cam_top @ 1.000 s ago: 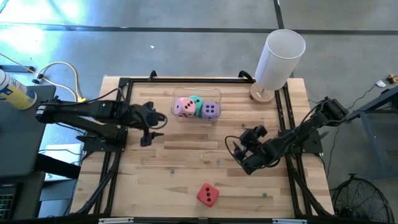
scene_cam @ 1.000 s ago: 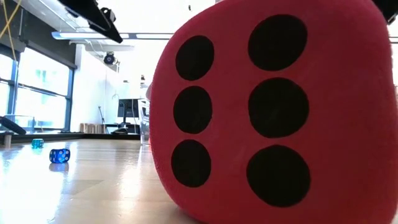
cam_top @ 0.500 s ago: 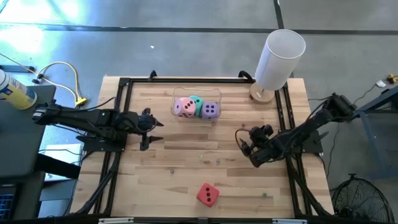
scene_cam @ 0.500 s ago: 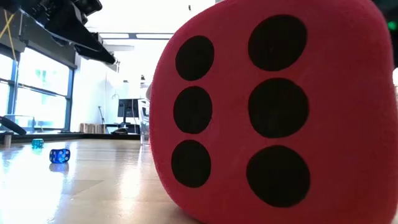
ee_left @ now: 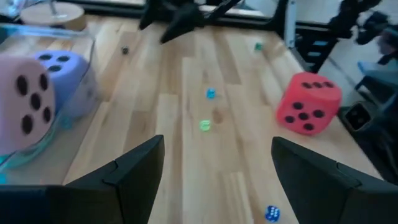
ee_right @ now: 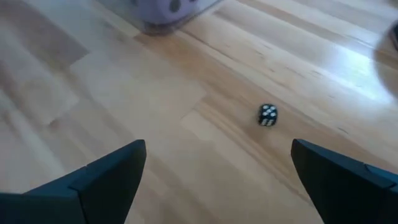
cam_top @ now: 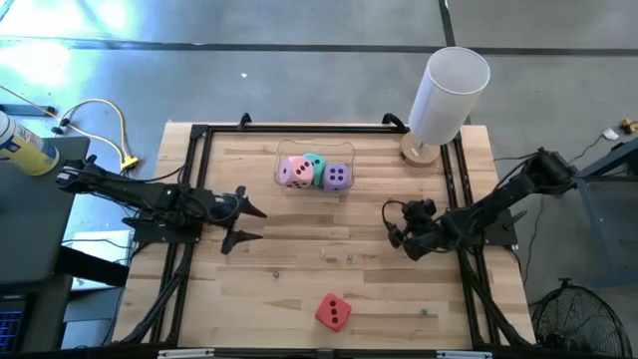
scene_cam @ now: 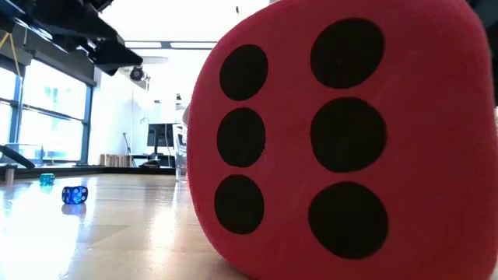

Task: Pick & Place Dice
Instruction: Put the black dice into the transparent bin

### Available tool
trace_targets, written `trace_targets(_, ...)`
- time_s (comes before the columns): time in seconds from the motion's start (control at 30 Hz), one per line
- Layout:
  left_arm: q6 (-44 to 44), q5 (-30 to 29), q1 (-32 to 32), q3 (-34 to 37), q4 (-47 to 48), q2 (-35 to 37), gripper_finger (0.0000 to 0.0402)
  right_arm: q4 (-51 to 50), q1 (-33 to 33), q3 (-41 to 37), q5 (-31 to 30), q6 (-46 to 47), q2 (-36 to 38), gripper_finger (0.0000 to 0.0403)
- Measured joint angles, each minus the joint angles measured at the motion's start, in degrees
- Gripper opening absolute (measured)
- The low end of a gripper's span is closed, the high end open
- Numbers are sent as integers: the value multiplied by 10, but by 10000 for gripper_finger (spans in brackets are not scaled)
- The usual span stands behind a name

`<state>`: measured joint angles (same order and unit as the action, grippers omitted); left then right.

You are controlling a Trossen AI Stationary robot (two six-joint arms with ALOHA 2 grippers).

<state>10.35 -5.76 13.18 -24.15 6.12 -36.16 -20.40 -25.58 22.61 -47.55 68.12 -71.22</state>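
— Left gripper [cam_top: 247, 223] hangs over the table's left side, fingers spread wide and empty. Where's the die?

— Red die [cam_top: 333, 312] sits alone near the front edge, well apart from both arms. The pink die [cam_top: 293, 171], teal die [cam_top: 314, 163] and purple die [cam_top: 338, 176] are already in the clear tray [cam_top: 280, 157] at the back.

— And the right gripper [cam_top: 397, 225]?

— Wide too, holding nothing, at the right-middle. Whichever goes, I'd centre over the red cube, straddle two flat faces, and squeeze gently; it looks soft.

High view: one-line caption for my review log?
Three dice in a clear tray, red die alone near the table's front edge.
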Motion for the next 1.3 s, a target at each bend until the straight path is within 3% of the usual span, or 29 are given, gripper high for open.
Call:
trace_targets(0.4,0,-3,50,0,-40,-7,285,5,97,0,10,-3,-48,394)
trace_targets(0.87,0,-3,52,0,-50,-7,285,66,174,0,33,-20,-126,390)
trace_targets(1.3,0,-3,51,0,-49,-7,285,145,212,2,58,-69,-161,278)
